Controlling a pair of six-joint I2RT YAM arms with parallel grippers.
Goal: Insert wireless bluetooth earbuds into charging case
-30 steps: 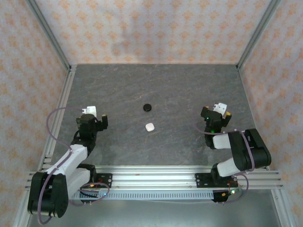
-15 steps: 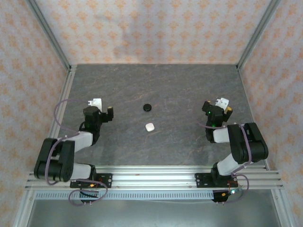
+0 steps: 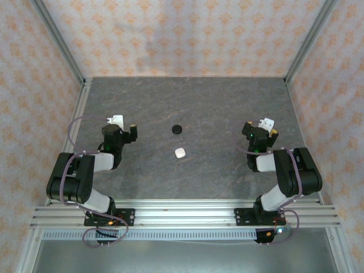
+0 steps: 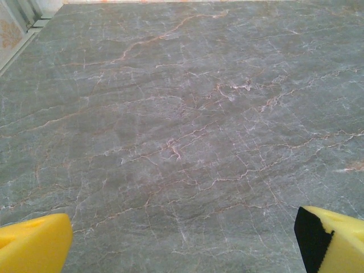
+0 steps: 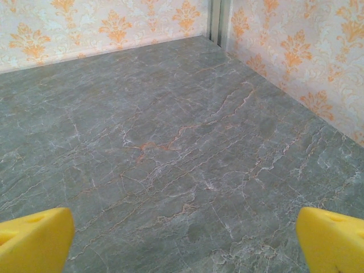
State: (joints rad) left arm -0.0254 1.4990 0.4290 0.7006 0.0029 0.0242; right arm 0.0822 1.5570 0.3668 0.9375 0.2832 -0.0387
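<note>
Left gripper [image 3: 125,127]: jaws spread wide, empty; near the left edge of the table [image 3: 199,96].
Right gripper [image 3: 263,126]: jaws spread wide, empty; near the right edge.
Black case [image 3: 177,129]: round, at table centre, on the far-edge side.
White case [image 3: 180,152]: rounded square, just nearer the near edge than the black case, apart from it.
Governing relation: both cases lie between the grippers, to the right of the left gripper, which appears the nearer.
Long axis: none on the round case; the white case's cannot be told.
Earbuds: too small to pick out; seating and stem direction cannot be told.
</note>
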